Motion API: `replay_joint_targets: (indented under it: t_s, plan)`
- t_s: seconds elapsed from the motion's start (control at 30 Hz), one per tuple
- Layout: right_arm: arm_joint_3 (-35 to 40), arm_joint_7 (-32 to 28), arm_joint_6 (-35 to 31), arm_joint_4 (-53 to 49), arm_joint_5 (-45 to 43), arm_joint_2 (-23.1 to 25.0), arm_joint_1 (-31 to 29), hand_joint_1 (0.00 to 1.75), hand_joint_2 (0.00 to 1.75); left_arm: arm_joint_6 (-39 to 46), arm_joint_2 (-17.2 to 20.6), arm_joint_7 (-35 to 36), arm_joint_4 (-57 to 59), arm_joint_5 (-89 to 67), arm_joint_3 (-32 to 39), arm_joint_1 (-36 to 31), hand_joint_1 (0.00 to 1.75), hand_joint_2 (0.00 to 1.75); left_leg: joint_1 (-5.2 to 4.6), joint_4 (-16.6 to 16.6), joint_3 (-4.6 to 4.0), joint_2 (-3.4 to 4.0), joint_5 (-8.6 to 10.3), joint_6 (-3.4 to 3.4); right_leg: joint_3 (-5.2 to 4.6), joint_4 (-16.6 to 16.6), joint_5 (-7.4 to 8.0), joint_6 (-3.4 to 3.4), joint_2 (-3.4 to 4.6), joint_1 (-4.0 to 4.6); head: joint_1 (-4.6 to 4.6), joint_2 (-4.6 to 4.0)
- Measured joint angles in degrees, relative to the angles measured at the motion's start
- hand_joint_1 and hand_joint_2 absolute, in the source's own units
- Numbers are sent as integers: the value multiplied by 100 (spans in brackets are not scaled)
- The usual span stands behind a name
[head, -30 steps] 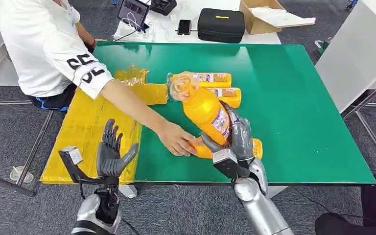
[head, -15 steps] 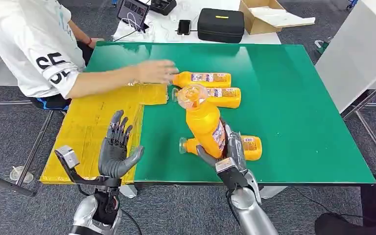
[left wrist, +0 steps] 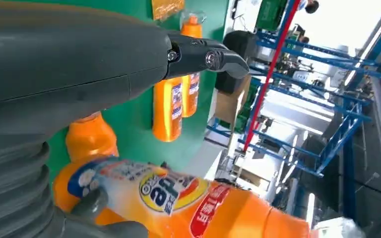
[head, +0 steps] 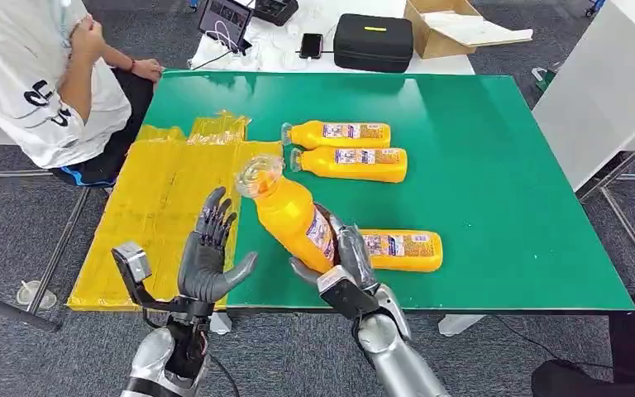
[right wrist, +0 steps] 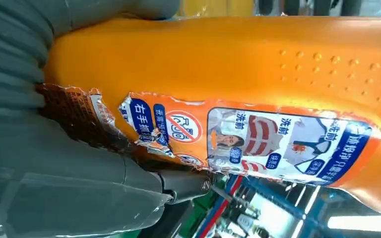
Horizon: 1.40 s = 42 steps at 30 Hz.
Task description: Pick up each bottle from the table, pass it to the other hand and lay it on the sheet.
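Right hand (head: 343, 269) grasps glossy orange plastic bottle (head: 291, 217), torn label; left hand (head: 207, 258) splayed, holding nothing.

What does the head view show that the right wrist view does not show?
Head view alone: the palm of the open left hand, most of the yellow sheet, three more orange bottles lying on the green table, and a seated person. Right wrist view alone: the printed label close up, torn at one end. Both share the orange bottle gripped in the right hand.
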Motion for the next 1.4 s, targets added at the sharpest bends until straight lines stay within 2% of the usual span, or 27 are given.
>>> replay_joint_targets:
  t_s: [0.23,0.47,0.83,1.17,1.4]
  plan:
    - [241,214,55,457,90,103,-183,175,175,-114,0,22,76,-74,-24,-12,0,175,0,0,0,0,0,0,0,0,0,0,0,0,-2,0]
    - [328,282,-81,1223,105,188,-407,175,175,-597,0,190,122,293,-103,-16,0,175,0,0,0,0,0,0,0,0,0,0,0,0,-2,0]
    - [350,284,-118,1591,103,229,-498,175,175,-627,0,232,168,350,-140,-16,0,175,0,0,-1,0,0,0,-1,0,0,0,0,0,0,0]
    - [607,406,-1009,2264,1112,468,-709,175,175,-717,48,345,576,267,-153,-171,0,175,1,0,1,1,1,-1,-1,0,0,0,0,1,0,0]
    - [863,520,-1307,2531,1294,564,-778,175,175,-704,118,380,1169,238,-136,-427,0,175,1,0,0,2,1,-1,-2,0,1,0,0,1,0,0]
